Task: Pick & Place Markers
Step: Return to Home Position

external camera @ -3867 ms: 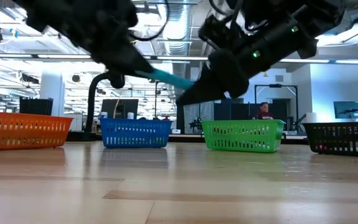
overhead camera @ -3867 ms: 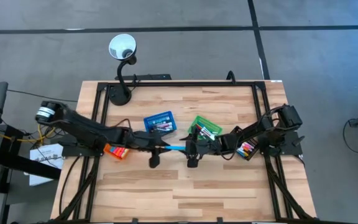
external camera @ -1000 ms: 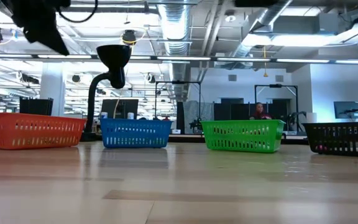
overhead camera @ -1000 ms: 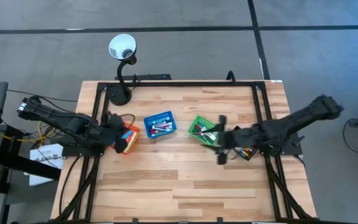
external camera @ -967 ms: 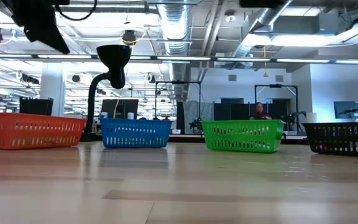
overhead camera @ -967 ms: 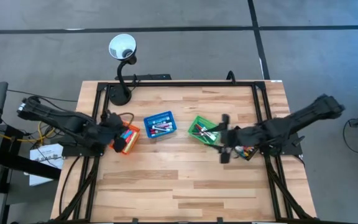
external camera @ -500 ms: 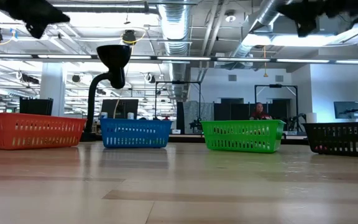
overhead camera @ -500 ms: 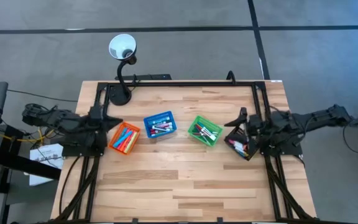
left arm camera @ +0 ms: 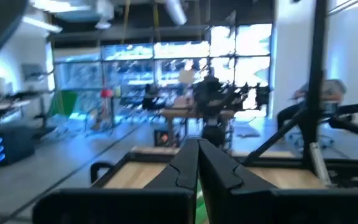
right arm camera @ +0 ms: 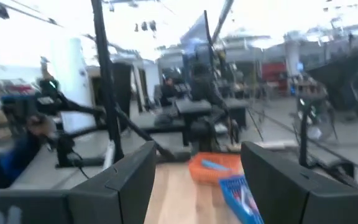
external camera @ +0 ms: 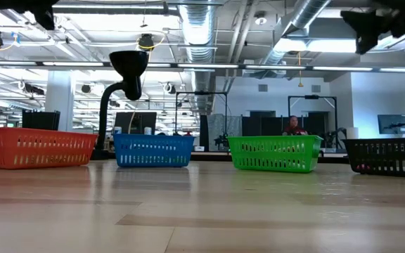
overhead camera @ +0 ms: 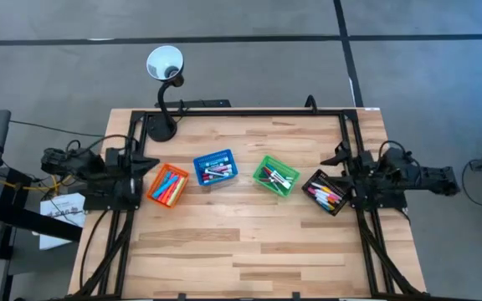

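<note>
The markers (overhead camera: 214, 170) are being held in four small baskets, which are standing in a loose row across the middle of the wooden table (overhead camera: 249, 242). From the robot's left to its right, the row is being made up of an orange basket (external camera: 34, 149), a blue basket (external camera: 153, 151), a green basket (external camera: 275, 154) and a black basket (external camera: 389, 157), each set apart from its neighbour. Seen from above, pink, orange, yellow and blue pens are being carried in the orange basket, while white-barrelled ones with coloured caps are lying side by side in the black one. The left gripper (overhead camera: 143, 162) is being held at the table's left edge, raised above the boards, near the orange basket but apart from it; in the left wrist view its fingers (left arm camera: 185, 168) are being pressed together tip to tip. The right gripper (overhead camera: 339, 157) is being held at the table's right edge, also raised and just beside the black basket, with its fingers (right arm camera: 132, 177) partly open. A gooseneck lamp (overhead camera: 165, 63) is standing at the table's far edge, and a person (external camera: 295, 125) is being shown in the room beyond, above the green basket in the low view.
</note>
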Action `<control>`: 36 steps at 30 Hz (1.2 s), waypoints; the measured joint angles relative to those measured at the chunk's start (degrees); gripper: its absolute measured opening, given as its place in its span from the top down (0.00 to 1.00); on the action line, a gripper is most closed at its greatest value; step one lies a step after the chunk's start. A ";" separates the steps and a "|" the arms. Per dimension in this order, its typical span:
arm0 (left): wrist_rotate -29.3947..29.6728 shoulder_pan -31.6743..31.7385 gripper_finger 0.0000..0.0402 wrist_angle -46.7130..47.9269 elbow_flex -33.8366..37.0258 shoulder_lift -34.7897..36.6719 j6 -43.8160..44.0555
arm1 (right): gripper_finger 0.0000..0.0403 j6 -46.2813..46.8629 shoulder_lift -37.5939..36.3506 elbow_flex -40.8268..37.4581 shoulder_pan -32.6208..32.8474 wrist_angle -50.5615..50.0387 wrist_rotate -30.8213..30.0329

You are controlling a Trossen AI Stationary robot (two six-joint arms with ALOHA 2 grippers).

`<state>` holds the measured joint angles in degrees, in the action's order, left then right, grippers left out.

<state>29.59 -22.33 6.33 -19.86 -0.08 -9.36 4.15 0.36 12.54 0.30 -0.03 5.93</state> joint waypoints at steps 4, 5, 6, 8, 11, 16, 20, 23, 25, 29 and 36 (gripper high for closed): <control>-3.89 -0.01 0.98 -5.12 3.22 -0.48 -0.26 | 0.44 0.10 0.83 -0.39 -2.46 0.15 -0.17; -4.98 0.06 0.98 -6.42 4.47 -0.48 -0.33 | 0.44 0.79 1.07 -0.75 -3.19 0.63 0.00; -5.68 0.09 0.98 -8.62 5.67 -0.59 -0.72 | 0.44 1.65 0.83 -1.17 -3.85 0.15 0.06; -5.74 0.58 0.98 -12.07 8.06 -0.63 -1.12 | 0.44 2.25 0.12 -1.96 -4.94 0.35 0.18; -7.22 1.58 0.98 -13.88 11.73 -0.63 -1.07 | 0.44 4.12 -0.19 -3.59 -6.17 0.18 0.19; -10.38 3.91 0.98 -21.56 17.97 -0.63 -0.42 | 0.44 5.29 -0.20 -6.16 -6.80 2.84 1.81; -10.51 6.44 0.98 -23.97 19.56 -1.09 0.55 | 0.44 3.15 -0.19 -8.81 -6.82 7.91 1.85; -13.69 8.21 0.98 -24.04 19.56 -1.18 0.42 | 0.44 2.97 -0.16 -9.90 -6.82 8.02 1.82; -15.24 9.61 0.98 -24.13 19.56 -1.18 0.33 | 0.44 2.85 -0.17 -10.44 -6.82 8.62 1.82; -15.26 12.96 0.98 -24.11 19.56 -1.18 0.70 | 0.44 2.87 -0.16 -12.07 -6.77 8.07 1.75; -15.02 15.11 0.98 -21.65 19.56 -1.20 3.94 | 0.44 1.08 -0.11 -12.10 -6.71 8.30 1.67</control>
<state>14.57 -7.22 -15.33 -0.30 -1.28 -5.43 5.23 0.25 0.45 -6.42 8.28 7.60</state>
